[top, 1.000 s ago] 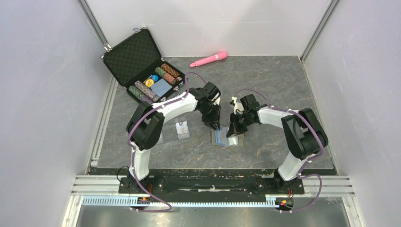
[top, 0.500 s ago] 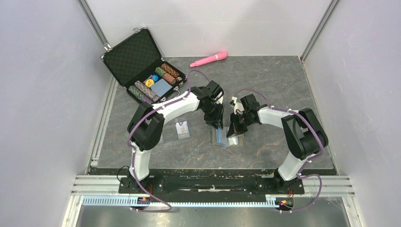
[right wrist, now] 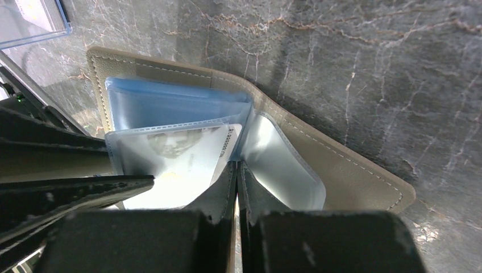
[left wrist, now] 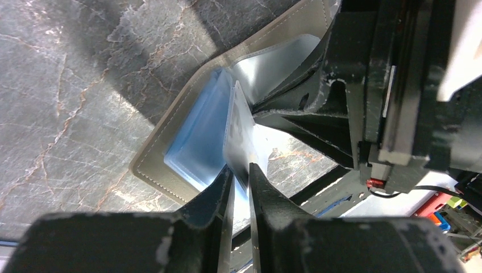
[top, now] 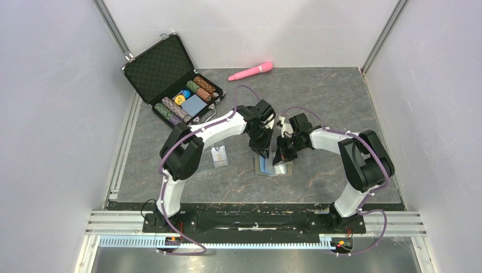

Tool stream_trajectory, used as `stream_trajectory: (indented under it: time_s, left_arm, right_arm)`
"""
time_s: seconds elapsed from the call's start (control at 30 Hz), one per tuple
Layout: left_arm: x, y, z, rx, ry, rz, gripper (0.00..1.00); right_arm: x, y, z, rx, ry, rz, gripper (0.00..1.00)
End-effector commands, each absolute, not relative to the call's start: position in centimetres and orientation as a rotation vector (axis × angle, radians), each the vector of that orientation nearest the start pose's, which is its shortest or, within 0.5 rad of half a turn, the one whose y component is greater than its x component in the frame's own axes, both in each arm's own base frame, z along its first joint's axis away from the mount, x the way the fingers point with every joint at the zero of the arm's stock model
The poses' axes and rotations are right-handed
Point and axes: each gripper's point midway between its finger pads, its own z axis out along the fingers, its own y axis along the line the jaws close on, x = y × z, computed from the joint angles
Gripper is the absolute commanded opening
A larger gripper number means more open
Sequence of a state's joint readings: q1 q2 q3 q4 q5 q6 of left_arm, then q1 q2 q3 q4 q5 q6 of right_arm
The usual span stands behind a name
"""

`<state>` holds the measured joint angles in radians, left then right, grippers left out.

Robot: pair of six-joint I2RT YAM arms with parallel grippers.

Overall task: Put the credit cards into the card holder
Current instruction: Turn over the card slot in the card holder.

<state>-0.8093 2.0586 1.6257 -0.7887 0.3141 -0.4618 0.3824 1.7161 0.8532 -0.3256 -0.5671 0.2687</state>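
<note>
Seating a card: snag risk at the pocket mouth

Left fingers, nearly closed, nip a credit card edge-on at the blue pocket of the card holder, which lies open on the tabletop. Right fingers are fully closed at the pocket divider (whether they pinch a leaf, cannot tell). The card may buckle if the pocket collapses. The insertion depth is hidden. A second credit card lies at the holder's 9 o'clock.

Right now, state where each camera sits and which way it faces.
Top external: above and behind, facing down on the table; both arms, left gripper, right gripper, card holder.
Left wrist: on left wrist, facing down along fingers shut on a credit card.
Right wrist: on right wrist, facing down along shut fingers into the holder's lining.
Shared: both wrist views show that card and the holder.
</note>
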Motion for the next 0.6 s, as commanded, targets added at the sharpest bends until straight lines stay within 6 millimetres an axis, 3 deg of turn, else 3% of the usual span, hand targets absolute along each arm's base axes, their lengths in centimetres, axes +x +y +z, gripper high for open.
stream_trajectory:
  time_s: [0.0,0.07,0.17,0.43,0.5,0.57]
  left_arm:
    - [25.2,-37.6,7.0,0.666,2.873,-0.722,0.23]
    - [25.1,-37.8,7.1,0.662,2.872,-0.736,0.2]
    - [25.2,-37.3,7.1,0.652,2.876,-0.724,0.02]
    - [26.1,-33.0,8.2,0.558,2.902,-0.591,0.02]
    - [26.1,-32.8,8.5,0.551,2.903,-0.605,0.08]
    - [25.6,-33.5,8.6,0.559,2.907,-0.676,0.31]
  right_arm:
    - [23.7,20.5,0.0,-0.351,2.828,0.892,0.0]
    - [24.0,20.8,0.5,-0.357,2.811,0.904,0.0]
    - [25.1,21.4,2.1,-0.367,2.75,0.933,0.0]
    - [28.5,23.3,7.3,-0.349,2.577,1.008,0.0]
    - [29.0,23.4,8.0,-0.333,2.557,1.024,0.0]
    - [29.4,23.4,8.5,-0.319,2.541,1.037,0.0]
